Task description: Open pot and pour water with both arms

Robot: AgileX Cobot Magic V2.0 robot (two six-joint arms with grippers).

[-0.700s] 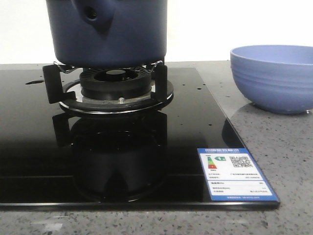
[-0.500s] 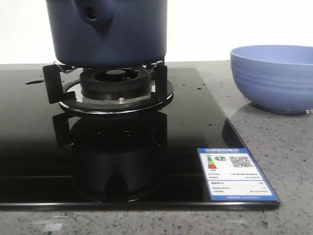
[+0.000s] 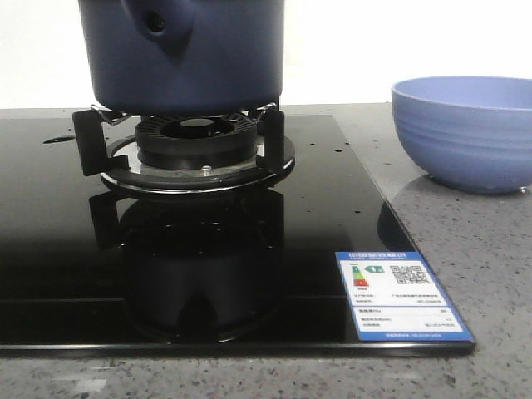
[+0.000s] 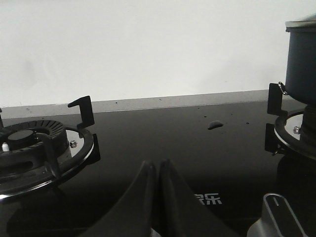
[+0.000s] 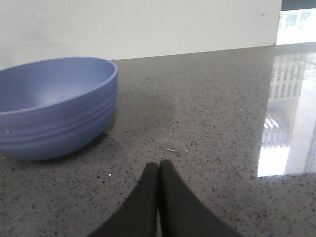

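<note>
The dark navy-blue pot (image 3: pixel 187 54) stands on the right burner's black supports (image 3: pixel 195 141) of the black glass hob; its conical stub with a round hole (image 3: pixel 155 23) faces the camera. Its top is cut off by the frame. A strip of its wall shows in the left wrist view (image 4: pixel 301 61). My left gripper (image 4: pixel 157 165) is shut and empty, low over the hob glass between the two burners. My right gripper (image 5: pixel 158 165) is shut and empty, low over the grey stone counter, to the right of the bowl. Neither gripper shows in the front view.
A periwinkle-blue ribbed bowl (image 3: pixel 465 133) stands on the counter right of the hob, also in the right wrist view (image 5: pixel 52 106). The left burner (image 4: pixel 29 148) and a hob knob (image 4: pixel 276 217) flank my left gripper. An energy label (image 3: pixel 401 295) lies at the hob's front right corner.
</note>
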